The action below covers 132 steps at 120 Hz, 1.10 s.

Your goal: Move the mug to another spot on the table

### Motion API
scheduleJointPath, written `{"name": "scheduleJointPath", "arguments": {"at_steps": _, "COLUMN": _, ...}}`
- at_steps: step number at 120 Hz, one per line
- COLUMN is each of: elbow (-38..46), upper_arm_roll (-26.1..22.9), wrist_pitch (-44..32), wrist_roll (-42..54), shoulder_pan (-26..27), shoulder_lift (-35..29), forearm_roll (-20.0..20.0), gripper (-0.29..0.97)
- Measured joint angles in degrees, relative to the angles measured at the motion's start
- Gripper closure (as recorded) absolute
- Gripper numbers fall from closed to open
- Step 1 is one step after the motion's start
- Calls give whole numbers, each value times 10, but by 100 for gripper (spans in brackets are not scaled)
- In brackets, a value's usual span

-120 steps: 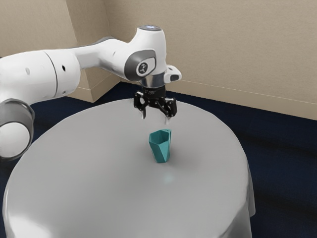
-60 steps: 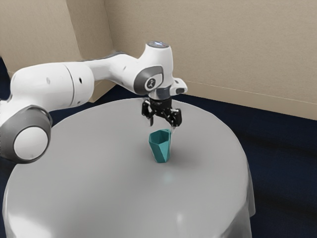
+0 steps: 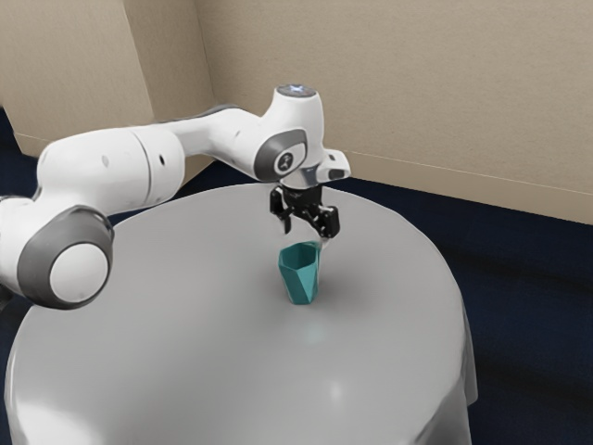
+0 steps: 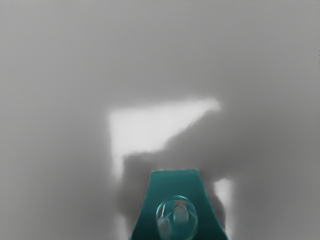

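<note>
Just above the far rim of the teal mug [image 3: 299,273] on the grey worktop [image 3: 185,352], the pincer [image 3: 306,230] hangs wide.

A round, glossy grey surface [image 3: 185,352] stands on a dark blue floor [image 3: 528,306], near beige walls [image 3: 417,74] that meet in a corner behind it, with a pale baseboard [image 3: 463,178] along their foot.

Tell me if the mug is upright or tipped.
Upright. The mug stands on its base on the table, mouth facing up, with the open gripper close above its rim.
</note>
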State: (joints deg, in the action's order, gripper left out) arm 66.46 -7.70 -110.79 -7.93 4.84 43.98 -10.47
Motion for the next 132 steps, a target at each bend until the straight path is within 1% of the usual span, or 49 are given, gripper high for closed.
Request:
{"name": "scheduleJointPath", "arguments": {"at_steps": 56, "elbow": -5, "upper_arm_roll": -2, "wrist_pitch": -9, "wrist_roll": 34, "shoulder_pan": -3, "shoulder_lift": 26, "forearm_roll": 2, "gripper": 0}}
{"name": "scheduleJointPath", "arguments": {"at_steps": 110, "elbow": -2, "upper_arm_roll": -3, "wrist_pitch": -14, "wrist_roll": 48, "shoulder_pan": -8, "shoulder_lift": 34, "forearm_roll": 5, "gripper": 0}}
{"name": "scheduleJointPath", "arguments": {"at_steps": 120, "elbow": -2, "upper_arm_roll": -3, "wrist_pitch": -14, "wrist_roll": 50, "shoulder_pan": -9, "shoulder_lift": 34, "forearm_roll": 5, "gripper": 3}}
{"name": "scheduleJointPath", "arguments": {"at_steps": 132, "elbow": -2, "upper_arm_roll": -3, "wrist_pitch": -14, "wrist_roll": 52, "shoulder_pan": -10, "shoulder_lift": 34, "forearm_roll": 5, "gripper": 10}}
